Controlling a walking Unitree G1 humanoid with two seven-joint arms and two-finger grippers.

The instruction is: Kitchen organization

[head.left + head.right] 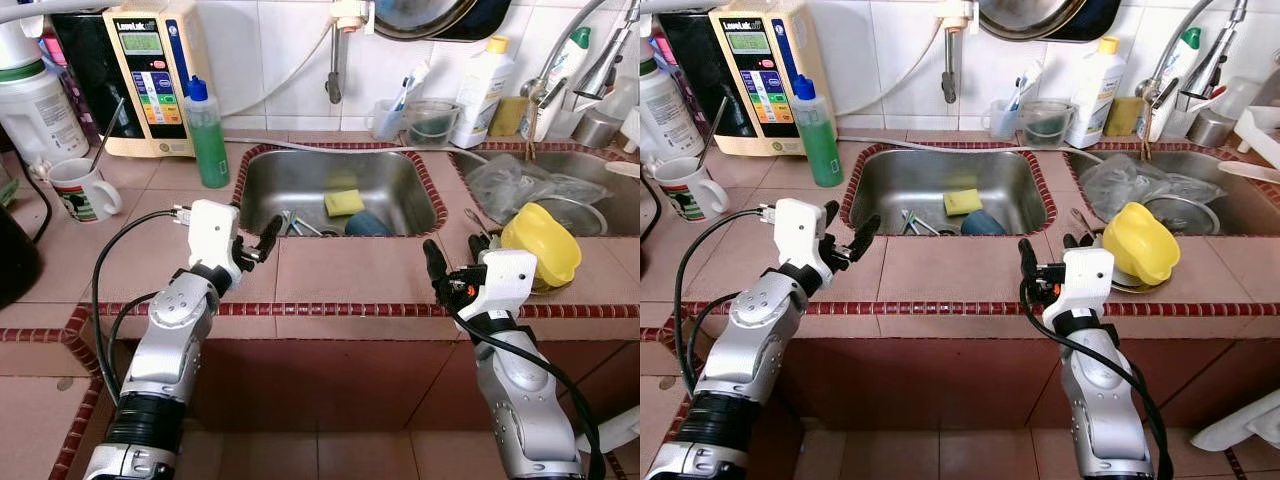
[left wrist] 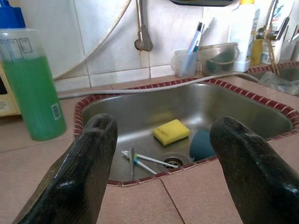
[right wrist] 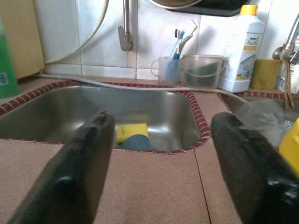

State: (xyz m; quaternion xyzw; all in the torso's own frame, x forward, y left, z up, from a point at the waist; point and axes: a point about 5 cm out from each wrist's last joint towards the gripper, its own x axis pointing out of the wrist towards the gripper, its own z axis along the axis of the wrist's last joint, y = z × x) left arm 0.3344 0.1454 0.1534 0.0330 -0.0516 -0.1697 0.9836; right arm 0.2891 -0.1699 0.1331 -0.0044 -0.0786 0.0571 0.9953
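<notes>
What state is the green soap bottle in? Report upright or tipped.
Upright. The green bottle stands on its base on the counter left of the sink, blue cap on top.

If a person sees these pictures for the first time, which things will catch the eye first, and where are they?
Probably the bright yellow container, tipped at the near edge of the right-hand sink, and the yellow sponge lying in the steel sink ahead. The green bottle stands on the counter left of that sink, and the left claw and right claw hover open over the counter's front.

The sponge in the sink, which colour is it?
Yellow; the sponge shows best in the left wrist view.
</notes>
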